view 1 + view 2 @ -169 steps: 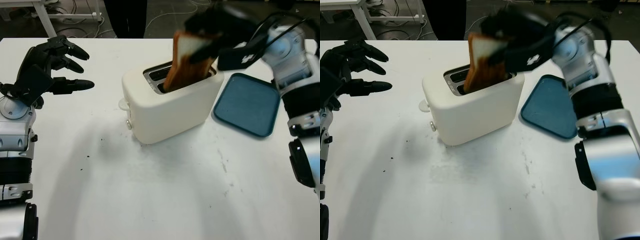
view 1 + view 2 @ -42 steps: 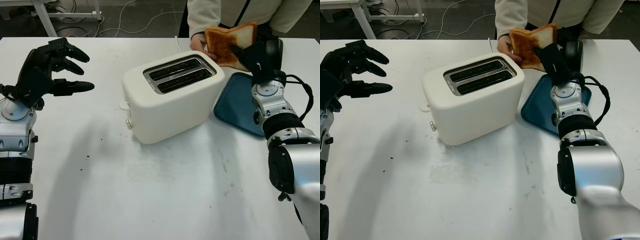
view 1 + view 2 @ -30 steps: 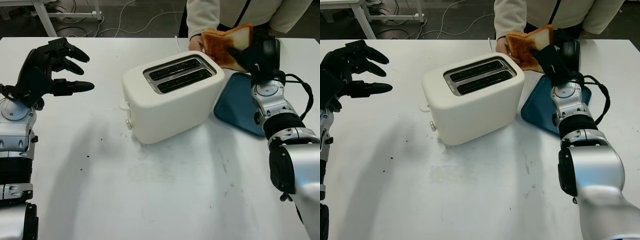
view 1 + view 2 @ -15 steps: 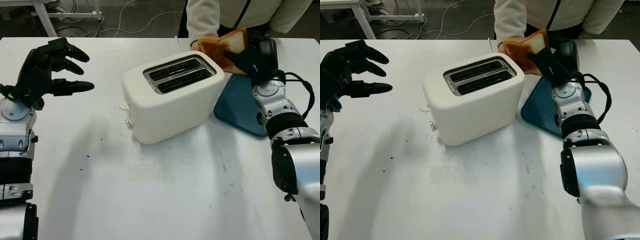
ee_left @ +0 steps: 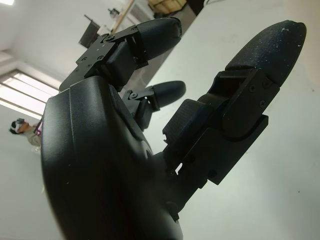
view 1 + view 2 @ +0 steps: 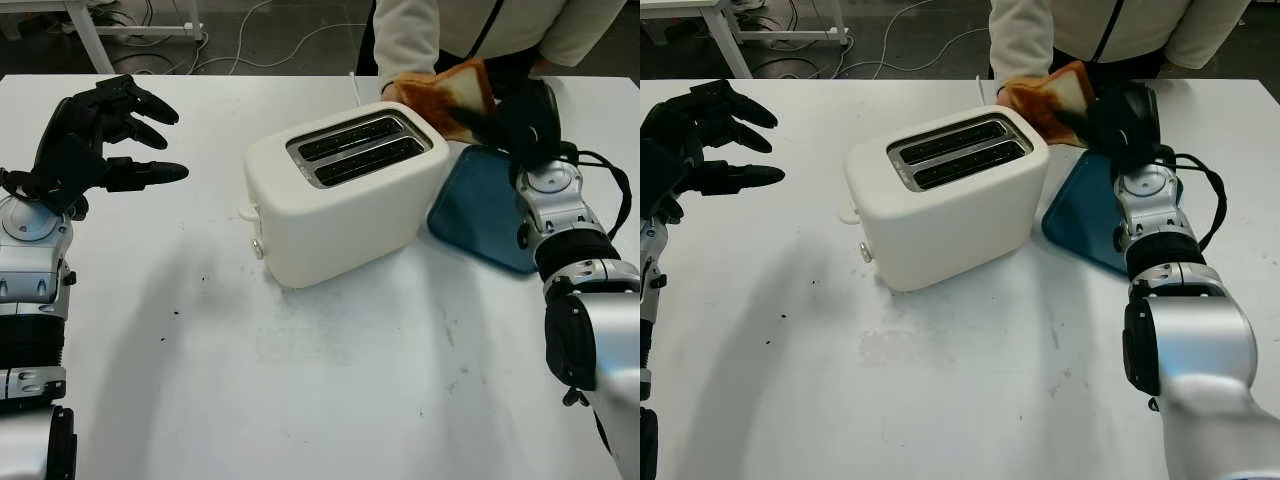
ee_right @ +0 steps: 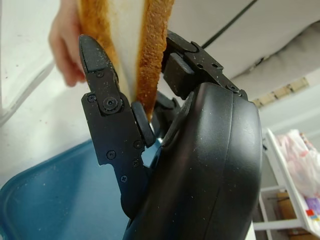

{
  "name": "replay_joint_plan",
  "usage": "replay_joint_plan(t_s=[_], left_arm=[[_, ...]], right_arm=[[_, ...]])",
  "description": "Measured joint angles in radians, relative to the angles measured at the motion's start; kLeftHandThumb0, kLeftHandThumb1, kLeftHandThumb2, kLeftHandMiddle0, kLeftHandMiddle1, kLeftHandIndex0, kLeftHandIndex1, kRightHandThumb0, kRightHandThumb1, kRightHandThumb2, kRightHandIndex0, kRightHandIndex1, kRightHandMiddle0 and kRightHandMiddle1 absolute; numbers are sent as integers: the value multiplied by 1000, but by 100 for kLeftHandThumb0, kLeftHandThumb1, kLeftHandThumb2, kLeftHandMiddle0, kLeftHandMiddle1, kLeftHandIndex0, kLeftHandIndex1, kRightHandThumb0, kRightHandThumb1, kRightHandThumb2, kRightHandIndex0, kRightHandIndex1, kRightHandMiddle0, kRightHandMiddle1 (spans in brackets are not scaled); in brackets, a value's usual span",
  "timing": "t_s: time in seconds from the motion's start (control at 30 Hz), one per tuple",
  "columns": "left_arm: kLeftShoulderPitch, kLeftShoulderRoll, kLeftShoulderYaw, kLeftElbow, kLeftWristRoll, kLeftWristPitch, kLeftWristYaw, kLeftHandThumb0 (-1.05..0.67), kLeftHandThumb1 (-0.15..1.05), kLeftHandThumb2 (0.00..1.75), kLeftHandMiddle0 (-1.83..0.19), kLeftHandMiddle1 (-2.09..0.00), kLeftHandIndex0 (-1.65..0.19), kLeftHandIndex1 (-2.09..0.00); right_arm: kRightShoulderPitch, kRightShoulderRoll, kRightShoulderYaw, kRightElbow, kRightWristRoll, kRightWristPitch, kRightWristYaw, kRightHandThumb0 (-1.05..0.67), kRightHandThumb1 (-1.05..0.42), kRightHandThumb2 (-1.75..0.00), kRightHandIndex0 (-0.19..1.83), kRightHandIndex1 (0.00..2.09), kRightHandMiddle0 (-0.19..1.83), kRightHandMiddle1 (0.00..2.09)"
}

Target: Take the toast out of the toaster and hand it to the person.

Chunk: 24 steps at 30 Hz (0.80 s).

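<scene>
A: Where's the toast [image 6: 455,93]?

B: Out of the toaster [image 6: 345,190], behind its far right corner, above the blue tray [image 6: 490,207]. Right robot hand [image 6: 1110,115] pinches the lower edge between its fingers [image 7: 107,120], so the upper part stays free for taking.

A: Is the person there?

B: Person's hand [image 6: 405,92] is at the slice's far edge, seemingly touching. Handover looks close; release not yet done.

A: The other one?

B: Left robot hand [image 6: 95,135] is open, raised above the counter [image 6: 300,380], well left of the toaster, clear of the exchange.
</scene>
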Motion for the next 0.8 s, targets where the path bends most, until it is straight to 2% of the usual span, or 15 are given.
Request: replay_joint_plan(t_s=[0.07, 0.13, 0.17, 0.23, 0.3, 0.47, 0.57, 0.63, 0.7, 0.8], left_arm=[[0, -1, 0, 0, 0, 1, 0, -105, 54, 0, -51, -128, -58, -111], [0, -2, 0, -1, 0, 1, 0, -105, 54, 0, -52, -128, -58, -111], [0, -2, 0, -1, 0, 2, 0, -105, 54, 0, -52, -128, -58, -111], [0, -4, 0, -1, 0, 2, 0, -105, 54, 0, -52, -128, -58, -111], [0, -5, 0, -2, 0, 4, 0, -105, 54, 0, -52, -128, -58, -111], [1, -5, 0, -2, 1, 5, 0, -105, 55, 0, -52, -128, -58, -112], [2, -5, 0, -3, 1, 8, 0, -105, 55, 0, -51, -128, -57, -112], [5, -5, 0, -9, 6, 9, 0, -105, 56, 0, -51, -129, -56, -112], [14, -4, 0, -22, 7, 12, 0, -105, 56, 0, -51, -129, -56, -113], [43, -4, 3, -59, 7, 35, 2, -105, 55, 0, -54, -123, -57, -110]], right_arm=[[0, -11, 17, 0, -11, 0, 35, -89, -80, 0, 6, 9, 12, 0], [0, -28, 38, 0, -29, -5, 63, -97, -80, 0, 2, 2, 3, 0], [0, -37, 41, 0, -34, -9, 71, -96, -79, -1, 4, 3, 1, 0], [2, -54, 43, -3, -38, -34, 73, -92, -79, -1, 13, 8, 0, 0], [7, -72, 39, -15, -35, -68, 77, -86, -78, 0, 3, 2, 0, 0], [43, -119, 24, -82, -37, -90, 54, -98, -77, -1, 0, 0, 0, 0], [99, -144, 3, -133, -32, -133, 45, -103, -77, 0, 0, 0, 0, 0], [139, -147, -30, -167, 8, -166, 54, -88, -72, -1, 0, 0, 0, 0], [190, -145, -74, -224, 64, -211, 82, -84, -74, -2, 0, 0, 0, 0], [287, -142, -122, -339, 128, -255, 102, -93, -77, -2, 0, 0, 0, 0]])
